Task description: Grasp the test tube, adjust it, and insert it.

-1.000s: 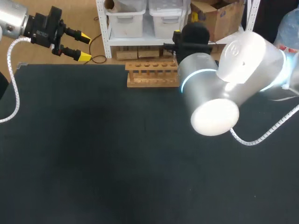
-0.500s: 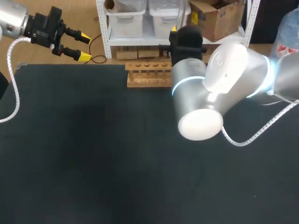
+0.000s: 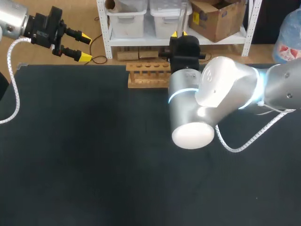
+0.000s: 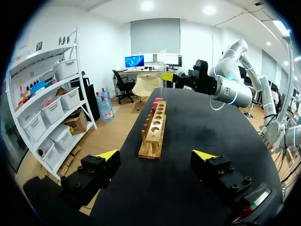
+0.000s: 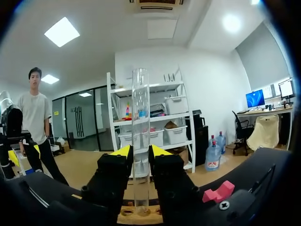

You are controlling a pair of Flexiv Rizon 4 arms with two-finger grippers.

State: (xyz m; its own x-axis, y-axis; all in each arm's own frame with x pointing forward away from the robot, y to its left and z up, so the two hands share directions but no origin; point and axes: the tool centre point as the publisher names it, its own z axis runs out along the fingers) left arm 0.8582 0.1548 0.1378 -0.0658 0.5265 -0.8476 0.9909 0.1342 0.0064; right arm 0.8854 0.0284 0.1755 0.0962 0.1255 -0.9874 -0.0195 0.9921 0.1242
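A clear glass test tube (image 5: pixel 140 117) stands upright between the yellow-tipped fingers of my right gripper (image 5: pixel 140 151), which is shut on it. The tube's lower end hangs close over the holes of the wooden rack (image 5: pixel 141 215); whether it is inside a hole I cannot tell. In the head view the right gripper (image 3: pixel 179 34) is at the right end of the rack (image 3: pixel 148 74), at the table's far edge. My left gripper (image 3: pixel 84 47) is open and empty beyond the far left corner. From the left wrist view, the rack (image 4: pixel 155 129) lies ahead of the open left gripper (image 4: pixel 156 155).
The right arm's large silver elbow (image 3: pixel 193 127) hangs over the table's middle right. A small pink object (image 4: pixel 156 101) lies just past the rack's far end. The black table (image 3: pixel 94 155) stretches left of the rack and back toward me.
My right arm has swung left along the far edge, carrying the tube toward the rack's right end. The left arm has not moved.
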